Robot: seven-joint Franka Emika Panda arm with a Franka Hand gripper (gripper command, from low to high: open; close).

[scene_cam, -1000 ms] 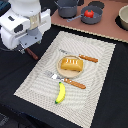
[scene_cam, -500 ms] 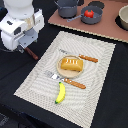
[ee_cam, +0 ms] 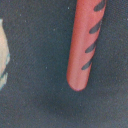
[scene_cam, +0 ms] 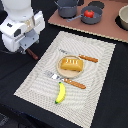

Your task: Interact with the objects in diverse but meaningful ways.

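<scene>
Exterior view: claw (scene_cam: 26, 49) above the sausage (scene_cam: 33, 54) on the dark table (scene_cam: 15, 70) (opening cannot be told). Wrist view alone resolves the sausage's (ee_cam: 85, 42) scored stripes.

A scored orange-brown bread loaf (scene_cam: 71, 65) is seen lying flat at the middle of the striped mat. A curved yellow banana (scene_cam: 60, 93) lies nearer the mat's front edge, well apart from the loaf. A round red tomato (scene_cam: 88, 14) sits in a dark pan at the back. A reddish-brown sausage (ee_cam: 85, 42) with dark score marks lies on the black counter.
</scene>
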